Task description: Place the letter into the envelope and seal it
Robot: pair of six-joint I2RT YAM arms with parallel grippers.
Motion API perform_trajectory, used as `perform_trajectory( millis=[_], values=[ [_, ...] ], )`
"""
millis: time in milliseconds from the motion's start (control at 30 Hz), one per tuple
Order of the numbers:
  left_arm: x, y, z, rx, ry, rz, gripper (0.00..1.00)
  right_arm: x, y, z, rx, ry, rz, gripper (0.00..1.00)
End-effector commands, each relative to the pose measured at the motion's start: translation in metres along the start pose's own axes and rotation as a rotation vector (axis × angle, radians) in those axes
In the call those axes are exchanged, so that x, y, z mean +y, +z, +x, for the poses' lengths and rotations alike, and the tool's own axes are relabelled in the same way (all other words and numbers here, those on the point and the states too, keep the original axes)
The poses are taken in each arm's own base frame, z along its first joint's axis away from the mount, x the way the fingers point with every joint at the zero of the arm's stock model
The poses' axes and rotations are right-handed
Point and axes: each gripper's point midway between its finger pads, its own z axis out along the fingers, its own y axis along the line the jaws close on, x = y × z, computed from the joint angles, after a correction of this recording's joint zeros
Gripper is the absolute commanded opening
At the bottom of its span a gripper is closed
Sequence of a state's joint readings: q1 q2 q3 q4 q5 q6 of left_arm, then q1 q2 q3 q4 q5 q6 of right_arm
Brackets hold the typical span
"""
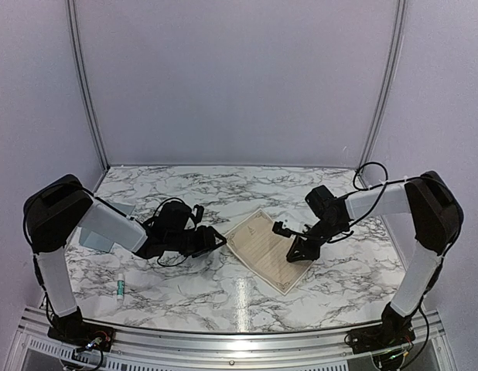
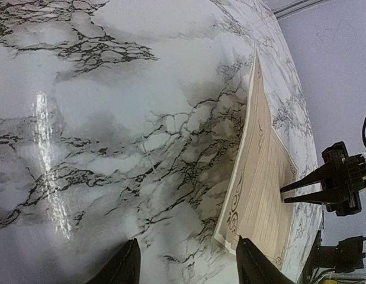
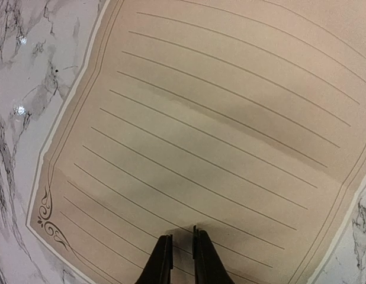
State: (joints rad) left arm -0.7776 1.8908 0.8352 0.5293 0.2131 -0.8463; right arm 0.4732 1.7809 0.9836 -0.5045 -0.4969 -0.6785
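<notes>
Marble-patterned table (image 1: 223, 185): letter (image 1: 264, 246) flat mid-surface, envelope (image 1: 100, 232) far left (mostly arm-hidden), small tube (image 1: 121, 287) near-left.

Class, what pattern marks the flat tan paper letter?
Ruled lines, a thin border, corner scrollwork on the tan letter; right wrist view.

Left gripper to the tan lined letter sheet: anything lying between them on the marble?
Nothing. In the left wrist view, only bare marble tabletop separates the open left gripper from the tan lined paper letter; the top view agrees.
</notes>
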Motion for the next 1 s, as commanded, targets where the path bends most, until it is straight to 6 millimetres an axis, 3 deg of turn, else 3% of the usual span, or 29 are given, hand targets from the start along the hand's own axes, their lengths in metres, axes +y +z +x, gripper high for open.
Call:
perform_trajectory(
  millis=[0,200,400,767,867,967],
  values=[
    [-0.015,0.008,-0.004,-0.004,0.003,0.091,0.57,0.000,0.017,0.023,0.090,0.047,-0.009,0.13],
    [-0.033,0.012,-0.010,-0.032,0.020,0.196,0.52,0.000,0.018,0.023,0.091,0.056,-0.016,0.13],
    [-0.046,0.014,-0.018,-0.072,0.022,0.275,0.28,0.000,0.019,0.024,0.093,0.059,-0.018,0.13],
    [-0.052,0.021,-0.028,-0.107,0.029,0.305,0.01,0.001,0.014,0.015,0.069,0.065,-0.022,0.17],
    [-0.053,0.015,-0.036,-0.142,0.100,0.259,0.00,0.003,0.001,0.002,0.025,0.061,-0.023,0.22],
    [-0.049,0.012,-0.043,-0.147,0.261,0.110,0.00,0.007,-0.027,-0.023,-0.070,0.040,-0.027,0.29]
  ],
)
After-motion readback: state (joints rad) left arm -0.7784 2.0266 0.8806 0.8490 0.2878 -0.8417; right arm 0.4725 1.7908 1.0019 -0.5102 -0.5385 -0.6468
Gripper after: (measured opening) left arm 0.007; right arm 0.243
